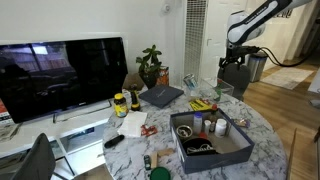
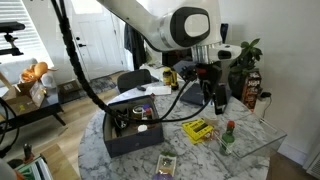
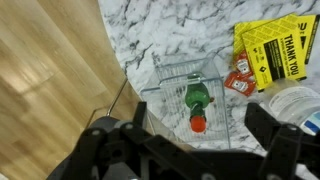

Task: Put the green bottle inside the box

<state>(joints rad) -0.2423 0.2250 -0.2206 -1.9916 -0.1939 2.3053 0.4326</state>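
The green bottle [image 3: 198,98] is small, with a red cap, and stands upright on a clear plastic tray [image 3: 170,85] near the edge of the round marble table. It also shows in an exterior view [image 2: 229,136]. My gripper [image 3: 190,150] hangs above the bottle, open and empty, with one finger on each side of it in the wrist view. In both exterior views the gripper [image 1: 232,64] [image 2: 213,96] is well above the table. The dark grey box [image 1: 212,142] [image 2: 133,133] sits on the table apart from the bottle and holds several small items.
A yellow packet [image 3: 270,45] [image 2: 198,128] and a red sauce packet [image 3: 238,82] lie beside the tray. A dark laptop-like slab [image 1: 162,95], a yellow-lidded jar [image 1: 120,103], a plant [image 1: 150,65] and a monitor [image 1: 60,75] stand beyond. Wooden floor [image 3: 50,90] lies past the table edge.
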